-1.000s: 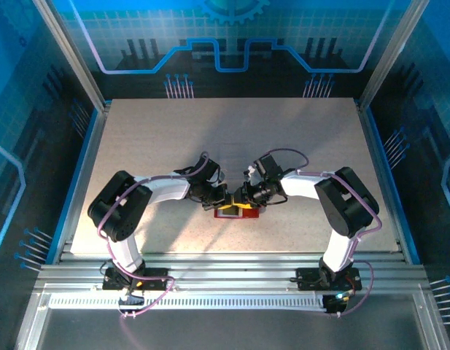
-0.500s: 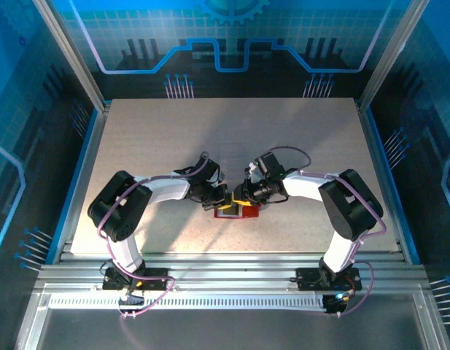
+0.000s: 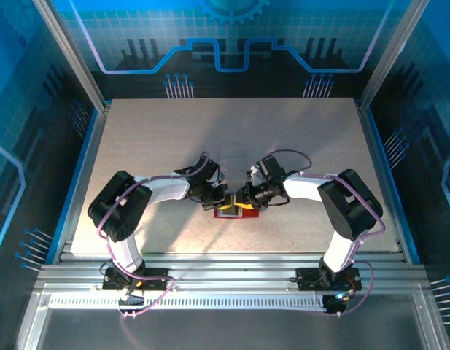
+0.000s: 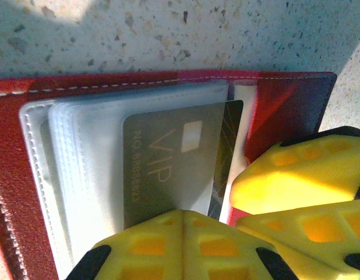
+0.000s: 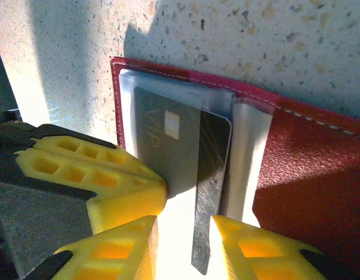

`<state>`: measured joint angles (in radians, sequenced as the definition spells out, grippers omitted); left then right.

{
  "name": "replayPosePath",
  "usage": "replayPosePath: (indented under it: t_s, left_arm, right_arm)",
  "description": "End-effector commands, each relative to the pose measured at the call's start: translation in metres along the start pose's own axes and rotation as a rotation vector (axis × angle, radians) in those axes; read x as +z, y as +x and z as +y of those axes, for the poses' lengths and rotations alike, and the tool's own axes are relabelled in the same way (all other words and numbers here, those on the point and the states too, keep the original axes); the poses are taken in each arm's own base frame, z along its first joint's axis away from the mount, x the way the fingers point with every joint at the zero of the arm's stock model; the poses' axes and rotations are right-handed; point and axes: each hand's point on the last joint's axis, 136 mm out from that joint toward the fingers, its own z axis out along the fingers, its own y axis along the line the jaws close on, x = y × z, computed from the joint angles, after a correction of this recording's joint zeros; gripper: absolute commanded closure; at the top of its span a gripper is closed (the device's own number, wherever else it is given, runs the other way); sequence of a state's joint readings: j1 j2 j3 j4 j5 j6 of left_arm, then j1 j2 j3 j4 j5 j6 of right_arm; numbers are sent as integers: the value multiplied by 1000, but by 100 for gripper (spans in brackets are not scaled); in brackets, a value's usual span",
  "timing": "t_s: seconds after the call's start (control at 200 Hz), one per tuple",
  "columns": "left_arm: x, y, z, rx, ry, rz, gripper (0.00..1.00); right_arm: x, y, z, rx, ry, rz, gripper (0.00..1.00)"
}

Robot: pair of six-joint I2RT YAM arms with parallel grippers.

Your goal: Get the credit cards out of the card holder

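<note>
The red card holder [image 3: 235, 212] lies open on the table between both grippers. Its clear pockets [image 4: 86, 175] hold a grey credit card marked VIP [image 4: 168, 163]. The card's dark end with gold lines [image 5: 212, 198] sticks out of the pocket. My left gripper [image 4: 182, 233] is shut, its tips resting on the pocket over the VIP card. My right gripper [image 5: 185, 245] is open, and the dark end of the card stands between its fingers [image 5: 267, 245] with a gap on each side. In the top view both grippers meet over the holder, left [image 3: 219, 198] and right [image 3: 244, 197].
The speckled tabletop [image 3: 232, 138] stretches bare behind the card holder. Metal rails [image 3: 225, 273] run along the near edge by the arm bases. Blue enclosure walls [image 3: 35, 160] stand on both sides and at the back.
The right gripper shifted slightly over the card holder and came back down to it. The left arm has stayed where it was.
</note>
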<state>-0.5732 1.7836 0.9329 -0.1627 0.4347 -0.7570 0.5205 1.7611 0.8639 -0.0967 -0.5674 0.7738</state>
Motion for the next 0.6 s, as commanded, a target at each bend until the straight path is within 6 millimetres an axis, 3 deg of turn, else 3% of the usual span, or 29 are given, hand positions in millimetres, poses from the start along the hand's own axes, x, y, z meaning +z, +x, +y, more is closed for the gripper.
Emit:
replayPosePath:
  t_s: [0.0, 0.595]
  left_arm:
    - [1, 7, 10, -8, -28, 33, 94]
    - [3, 8, 12, -10, -31, 38, 94]
  right_arm:
    - [3, 4, -13, 19, 27, 20, 71]
    - [8, 6, -19, 31, 28, 32, 70]
